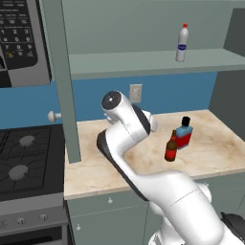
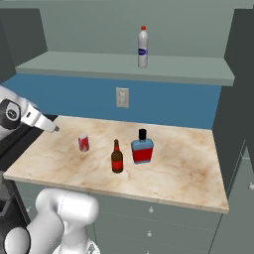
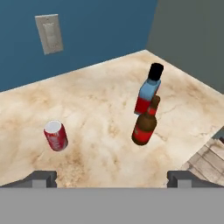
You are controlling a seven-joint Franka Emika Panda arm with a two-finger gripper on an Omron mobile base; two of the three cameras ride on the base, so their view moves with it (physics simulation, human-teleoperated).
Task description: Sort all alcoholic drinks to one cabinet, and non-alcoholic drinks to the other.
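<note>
Facing soda can (image 3: 55, 135), jaws apart

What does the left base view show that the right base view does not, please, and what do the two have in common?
Left base view alone: a stove with burners at the left, and a microwave panel above it. Right base view alone: the red soda can, standing on the counter to the left of the beer bottle. Both: the marble counter, the brown beer bottle, the flat red and blue bottle, the white plastic bottle on the open cabinet shelf, and the wall outlet.
</note>
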